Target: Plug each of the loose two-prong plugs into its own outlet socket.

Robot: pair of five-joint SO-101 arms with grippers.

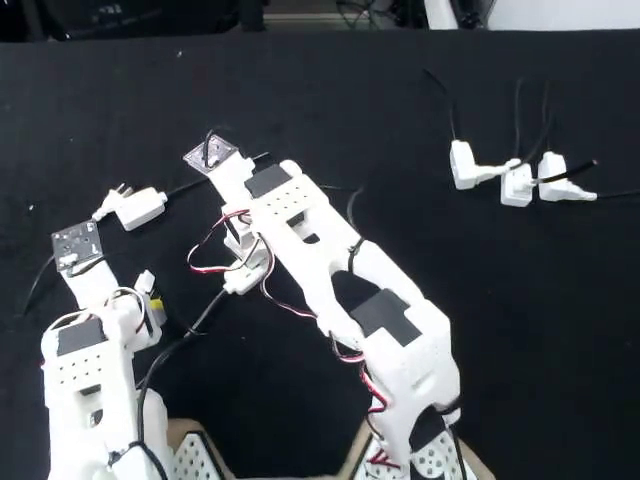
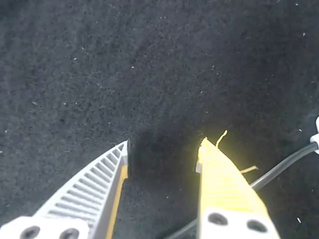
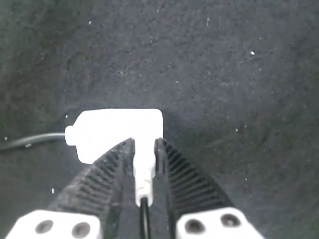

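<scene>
Your right claw (image 3: 144, 144) is pressed together on a narrow white plug (image 3: 144, 174), whose black cord runs back between the two fingers. The front end of that plug meets a white block (image 3: 119, 130) with rounded corners that lies flat on the black worktop (image 1: 400, 100). A dark cord leaves the block's side. You cannot tell from here whether the prongs are seated in the block.

A second, loose plug (image 1: 135, 208) lies on the worktop toward the left side in the high view. Its two prongs point away from the arms and its cord runs back toward the left arm. It sits just beyond your left arm and lies against another white block.

Your left claw (image 2: 163, 144) is spread wide and holds nothing, with bare worktop between the grey finger and the yellow-faced one. A black cable (image 2: 284, 167) crosses the cloth just beside the yellow finger.

Well apart, at the far right of the high view, three white corded pieces (image 1: 516, 186) sit close together, each with a black cord leading off.
</scene>
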